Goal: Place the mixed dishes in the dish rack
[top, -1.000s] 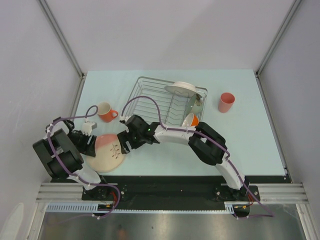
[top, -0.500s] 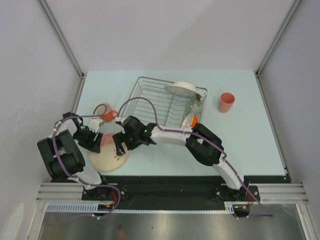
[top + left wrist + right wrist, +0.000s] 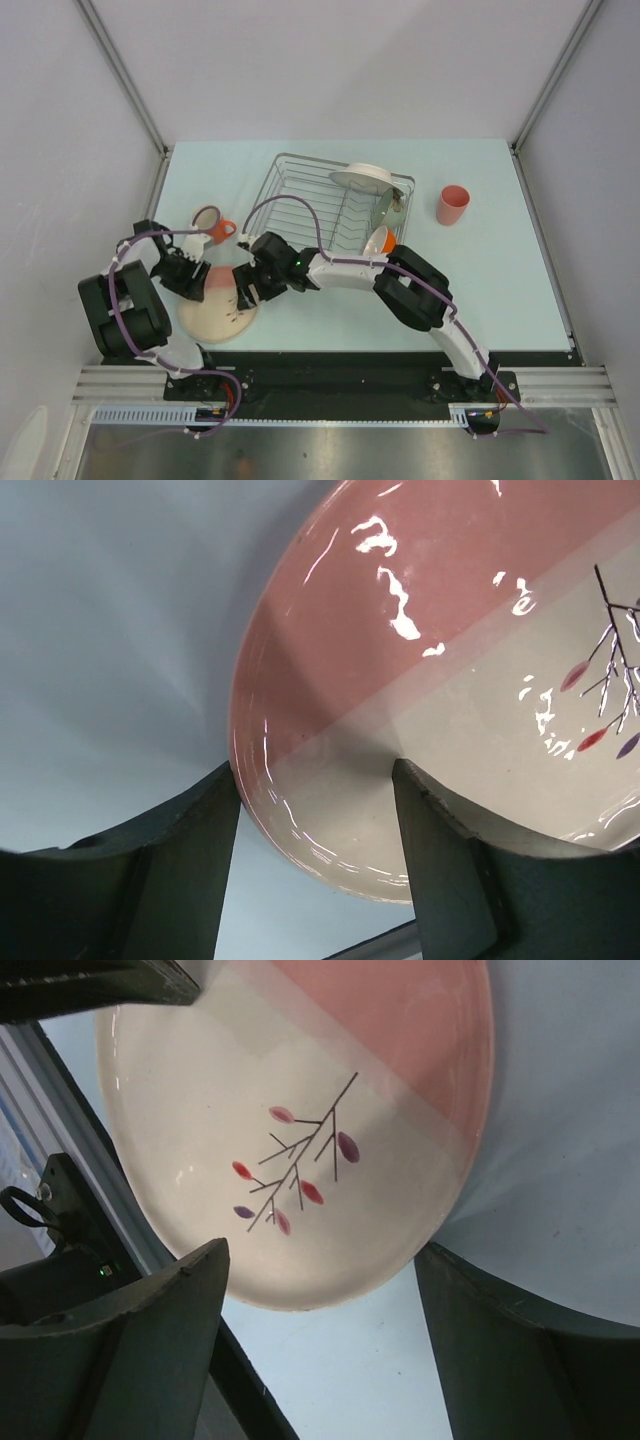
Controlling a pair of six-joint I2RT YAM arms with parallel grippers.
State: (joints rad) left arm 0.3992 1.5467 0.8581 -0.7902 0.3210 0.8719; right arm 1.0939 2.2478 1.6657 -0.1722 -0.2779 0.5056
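The salmon-pink plate [image 3: 215,318] with a twig pattern sits at the table's near left. My left gripper [image 3: 197,283] is at its far-left rim and open. In the left wrist view one finger [image 3: 200,860] stands at the outer edge of the plate [image 3: 400,630] and the other lies over its inside. My right gripper [image 3: 243,292] is open at the plate's right rim. In the right wrist view the edge of the plate [image 3: 250,1090] lies between and beyond the spread fingertips [image 3: 180,1310], apart from them. The dish rack [image 3: 300,200] holds a white plate [image 3: 362,180], a grey-green bowl [image 3: 387,208] and an orange bowl [image 3: 380,240].
An orange mug [image 3: 210,225] stands just beyond my left gripper. A salmon-pink cup [image 3: 452,204] stands right of the rack. The table's near edge and its black rail [image 3: 60,1220] run close under the plate. White walls close in the table on three sides.
My left gripper has moved from the plate's left side up to its far-left rim. The right gripper shifted slightly along the right rim. The plate stayed nearly in place.
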